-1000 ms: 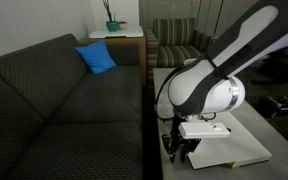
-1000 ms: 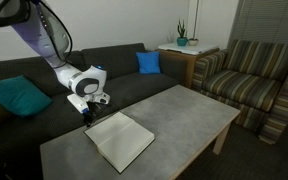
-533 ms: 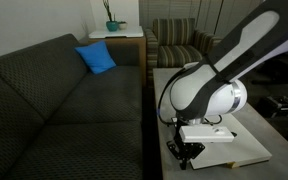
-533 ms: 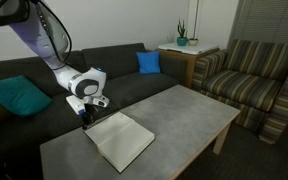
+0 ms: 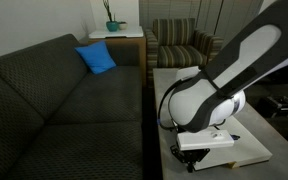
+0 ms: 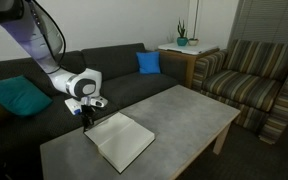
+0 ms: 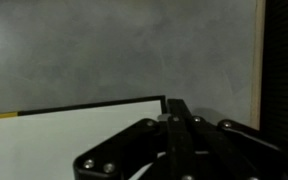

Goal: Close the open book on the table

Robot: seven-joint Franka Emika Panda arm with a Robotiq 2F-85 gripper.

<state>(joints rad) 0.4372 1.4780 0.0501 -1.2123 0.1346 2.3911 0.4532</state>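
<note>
Claw (image 7: pixel 174 108) hangs low with its fingers pressed together, holding nothing, its tip just beside the corner of the book (image 7: pixel 64 145); in both exterior views the book (image 6: pixel 120 140) (image 5: pixel 242 150) lies open, white pages up, at one end of the table (image 6: pixel 189 108), beside the sofa (image 6: pixel 124 78)
</note>
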